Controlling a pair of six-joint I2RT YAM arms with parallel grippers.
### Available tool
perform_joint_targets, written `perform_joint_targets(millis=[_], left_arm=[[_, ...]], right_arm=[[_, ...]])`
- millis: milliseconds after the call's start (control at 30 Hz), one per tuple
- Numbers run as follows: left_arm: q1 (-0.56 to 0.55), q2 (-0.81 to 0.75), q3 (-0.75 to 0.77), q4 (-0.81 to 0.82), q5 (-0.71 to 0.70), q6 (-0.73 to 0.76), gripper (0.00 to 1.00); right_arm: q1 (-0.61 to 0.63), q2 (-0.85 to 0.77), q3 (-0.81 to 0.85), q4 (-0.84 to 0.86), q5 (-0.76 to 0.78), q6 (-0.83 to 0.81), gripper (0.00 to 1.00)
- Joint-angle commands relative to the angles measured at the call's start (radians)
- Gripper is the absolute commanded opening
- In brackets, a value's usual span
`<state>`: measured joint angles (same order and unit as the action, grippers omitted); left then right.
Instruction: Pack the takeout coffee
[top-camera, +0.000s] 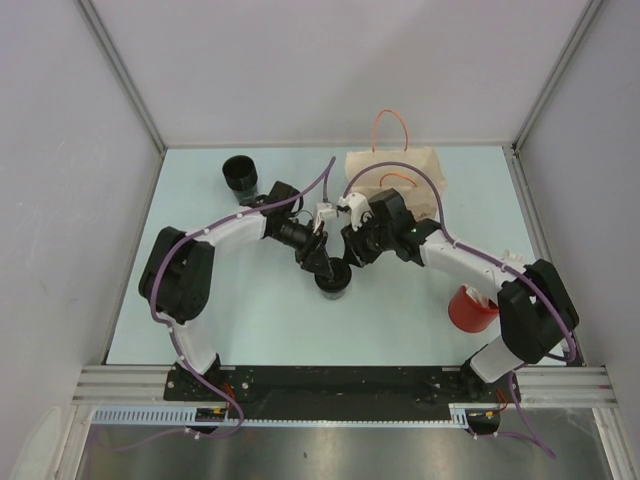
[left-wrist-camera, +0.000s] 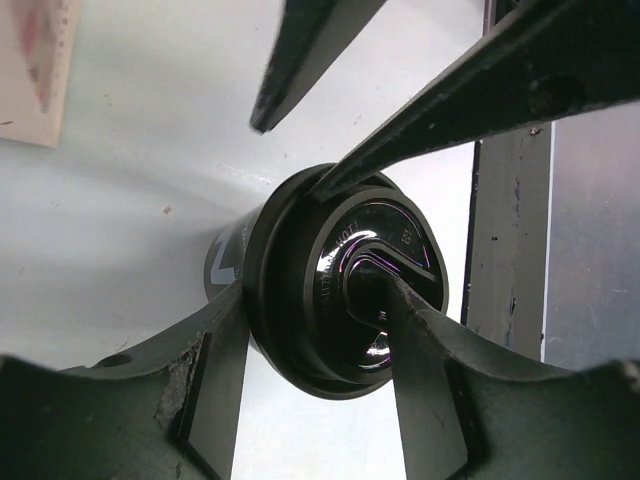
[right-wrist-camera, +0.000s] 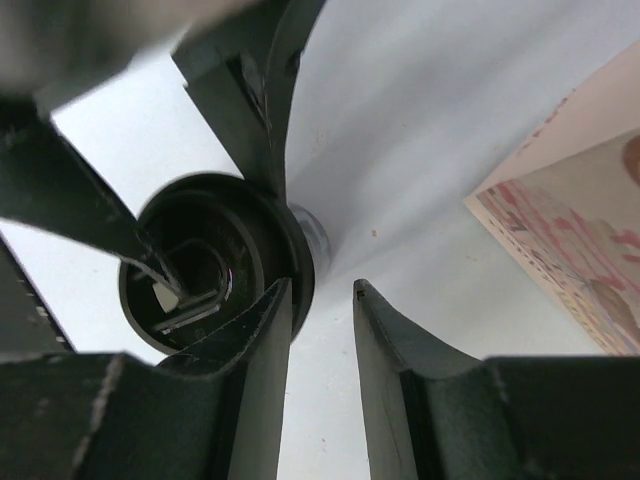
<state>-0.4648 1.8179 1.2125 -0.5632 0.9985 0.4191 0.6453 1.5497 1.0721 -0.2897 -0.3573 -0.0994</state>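
A black takeout coffee cup (top-camera: 333, 283) with a black lid (left-wrist-camera: 330, 300) stands upright mid-table. My left gripper (left-wrist-camera: 312, 290) is shut on the lid: one finger sits outside the rim, the other in the lid's centre recess. My right gripper (right-wrist-camera: 322, 290) is open. Its left finger (right-wrist-camera: 262, 340) touches the lid's rim (right-wrist-camera: 285, 245), and the other hangs over bare table beside the cup. In the top view the left gripper (top-camera: 324, 264) and right gripper (top-camera: 351, 261) meet over the cup. The brown paper bag (top-camera: 398, 178) with orange handles stands behind them.
A second black cup (top-camera: 240, 175) stands at the back left. A red cup (top-camera: 470, 309) sits at the right beside the right arm's base. White walls close in the pale table (top-camera: 240, 300) on three sides.
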Motion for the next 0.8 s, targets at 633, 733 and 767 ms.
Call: perform_joint_targets(millis=[633, 733, 767], left_arm=[[-0.049, 0.075, -0.054, -0.021, -0.265, 0.078, 0.52], [-0.049, 0.069, -0.057, -0.024, -0.287, 0.076, 0.52], [-0.049, 0.064, -0.06, -0.024, -0.296, 0.076, 0.52]], right_arm=[[0.01, 0.072, 0.017, -0.017, -0.046, -0.02, 0.38], [0.039, 0.085, 0.014, -0.031, -0.003, -0.033, 0.38], [0.045, 0.096, 0.012, -0.038, 0.006, -0.039, 0.38]])
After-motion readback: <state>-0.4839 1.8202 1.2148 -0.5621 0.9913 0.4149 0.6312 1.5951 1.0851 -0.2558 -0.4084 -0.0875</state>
